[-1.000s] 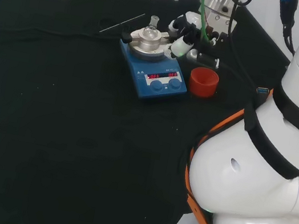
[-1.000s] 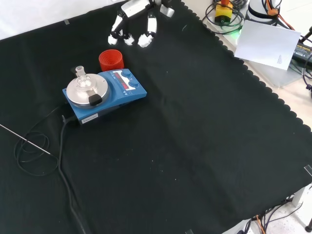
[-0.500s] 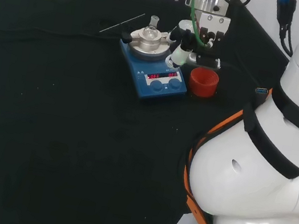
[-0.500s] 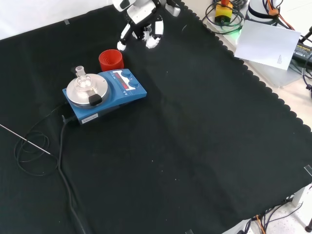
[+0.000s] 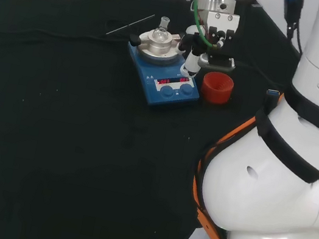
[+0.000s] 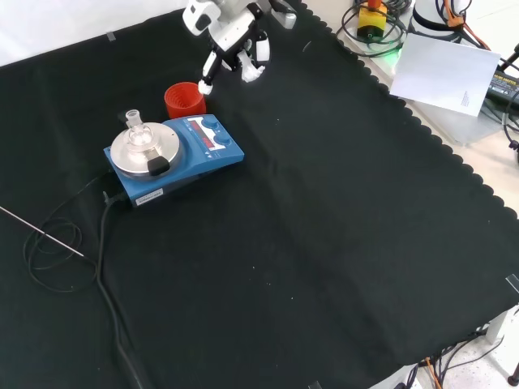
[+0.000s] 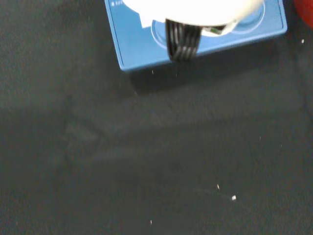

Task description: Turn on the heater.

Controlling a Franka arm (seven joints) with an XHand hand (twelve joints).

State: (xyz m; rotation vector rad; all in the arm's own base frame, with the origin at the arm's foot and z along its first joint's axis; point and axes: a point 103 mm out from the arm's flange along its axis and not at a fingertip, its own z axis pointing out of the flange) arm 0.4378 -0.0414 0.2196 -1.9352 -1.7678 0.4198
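Head view, upper centre of the frame: blue heater on the black cloth, with a round silver plate, a lit red display and two blue knobs on its front panel. A small clear flask stands on the plate. A red ribbed ring sits just beside the heater, to its right. The hand hangs above the gap between heater and ring, fingers pointing down, white fingertips near the heater's right edge; whether they touch it cannot be told.

Front view, upper left of the frame: heater with its cable trailing toward the lower left. The red ring lies just above the heater. The hand enters from the top edge, fingers relaxed and slightly spread, holding nothing, one fingertip low beside the ring's upper right rim.

Wrist view: the heater's blue front panel appears at the frame's upper part, partly behind a blurred white part of the hand; bare cloth below.
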